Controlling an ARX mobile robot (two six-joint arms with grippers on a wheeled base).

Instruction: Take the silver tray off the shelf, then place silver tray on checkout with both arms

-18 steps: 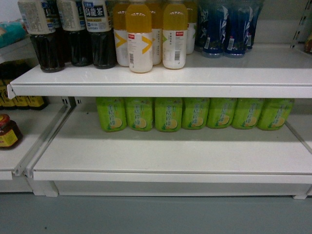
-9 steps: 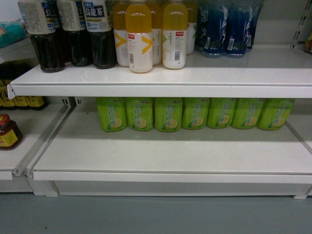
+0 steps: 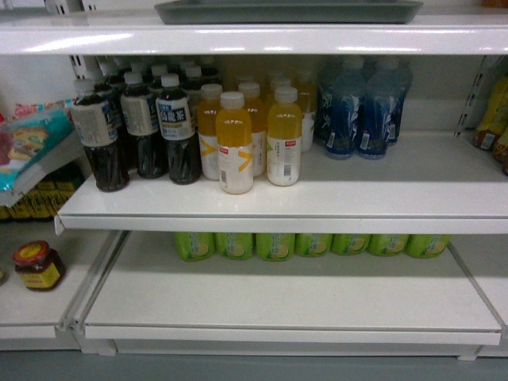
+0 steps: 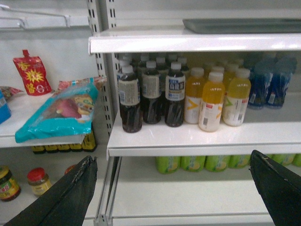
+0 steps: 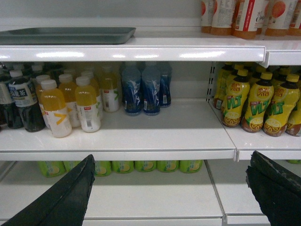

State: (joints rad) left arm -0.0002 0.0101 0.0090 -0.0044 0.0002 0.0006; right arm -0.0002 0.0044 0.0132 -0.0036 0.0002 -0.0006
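Silver tray atop shelf; grippers apart.

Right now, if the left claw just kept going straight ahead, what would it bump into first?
Probably the white metal shelf board holding the dark tea bottles, or those bottles themselves. The open left gripper points at that level, below the grey-silver metal tray; depth is unclear.

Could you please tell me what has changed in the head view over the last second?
The head camera's view has shifted upward: the bottles now sit lower in the picture, and a higher white metal shelf board has come into sight, bearing the flat grey-silver metal tray. Nothing was grasped or released. The dark tea bottles, orange juice bottles and green bottles kept their places.
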